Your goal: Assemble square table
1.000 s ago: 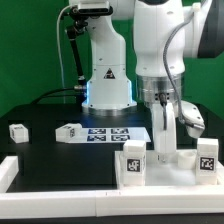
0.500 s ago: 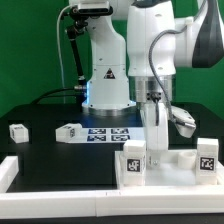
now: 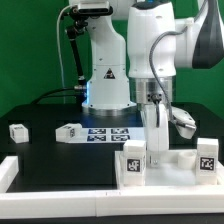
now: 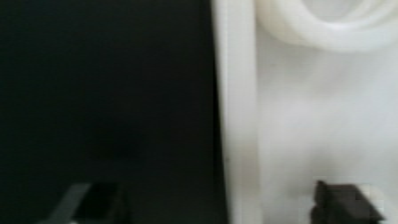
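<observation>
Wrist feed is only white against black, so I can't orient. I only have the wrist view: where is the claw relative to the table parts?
Observer: The claw points straight down at the white tabletop slab, on the exterior view's right.
Operator: Loose legs?
Observer: One leg lies at the exterior view's far left; a second leg lies beside the marker board.
Operator: Anything flanking the claw?
Observer: A tagged block on the exterior view's left of it, another tagged block on its right.
</observation>
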Controlling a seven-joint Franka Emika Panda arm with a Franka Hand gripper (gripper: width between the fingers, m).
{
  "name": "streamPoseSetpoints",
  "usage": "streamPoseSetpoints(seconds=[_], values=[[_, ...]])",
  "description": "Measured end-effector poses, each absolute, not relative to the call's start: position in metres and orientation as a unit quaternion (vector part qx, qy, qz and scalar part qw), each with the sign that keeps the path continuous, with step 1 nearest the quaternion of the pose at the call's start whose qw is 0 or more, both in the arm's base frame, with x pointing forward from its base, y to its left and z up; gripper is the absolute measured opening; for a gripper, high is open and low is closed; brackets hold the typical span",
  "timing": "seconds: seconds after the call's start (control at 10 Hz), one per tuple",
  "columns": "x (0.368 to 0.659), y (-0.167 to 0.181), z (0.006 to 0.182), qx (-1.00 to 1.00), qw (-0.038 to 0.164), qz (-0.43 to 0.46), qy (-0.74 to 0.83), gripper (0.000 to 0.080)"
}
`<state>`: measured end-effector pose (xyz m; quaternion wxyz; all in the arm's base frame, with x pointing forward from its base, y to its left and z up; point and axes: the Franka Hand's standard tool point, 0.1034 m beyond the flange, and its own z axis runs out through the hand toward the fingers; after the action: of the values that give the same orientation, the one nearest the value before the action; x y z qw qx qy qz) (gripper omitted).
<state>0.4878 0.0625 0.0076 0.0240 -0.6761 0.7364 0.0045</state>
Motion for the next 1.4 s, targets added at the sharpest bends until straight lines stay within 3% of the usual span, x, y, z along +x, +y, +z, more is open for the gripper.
streamPoseSetpoints(seconds=[0.1,0.2,0.3,0.5,1.4], values=[[0.4876,0.0624,0.0072,-0.676,0.024,0.005,0.736,0.0389],[0.4875,0.0623,0.0071,-0.676,0.024,0.005,0.736,0.0204],[0.4875,0.0623,0.007,-0.676,0.024,0.005,0.736,0.0078],[0.4888,0.0619,0.0076,-0.677,0.025,0.001,0.736,0.0048],[0.4851,0.0537,0.0125,-0.712,0.027,-0.004,0.702,0.0049]])
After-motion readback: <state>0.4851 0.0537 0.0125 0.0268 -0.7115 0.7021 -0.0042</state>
